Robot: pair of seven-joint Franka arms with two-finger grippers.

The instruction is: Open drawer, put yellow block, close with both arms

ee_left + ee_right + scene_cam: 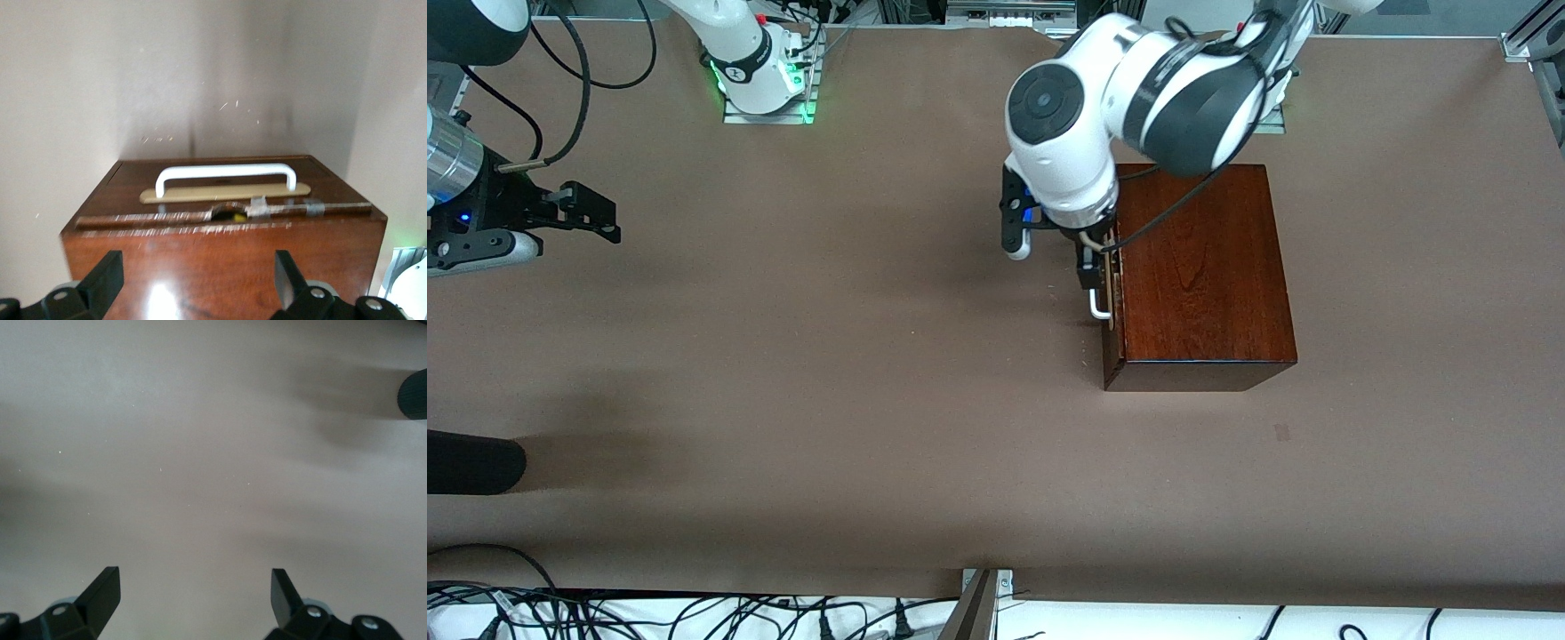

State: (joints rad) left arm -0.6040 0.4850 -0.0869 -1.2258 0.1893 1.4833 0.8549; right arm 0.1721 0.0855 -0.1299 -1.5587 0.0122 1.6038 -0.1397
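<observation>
The drawer (pixel 227 200) sits nearly shut in the glossy, probably slippery box (pixel 1200 267), a sliver of yellow block (pixel 238 217) inside, so its rigid handle (pixel 225 175) looks the best hold for the released left gripper (pixel 200 280) above it, while the released right gripper (pixel 193 600) waits over bare worktop (pixel 827 400).

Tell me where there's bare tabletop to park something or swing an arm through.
Bare table runs from the wooden box toward the right arm's end, and along the strip nearer the front camera. Crowded only at the box's drawer front, where the left end effector hangs open over the handle. The right end effector waits open over the table's end.
</observation>
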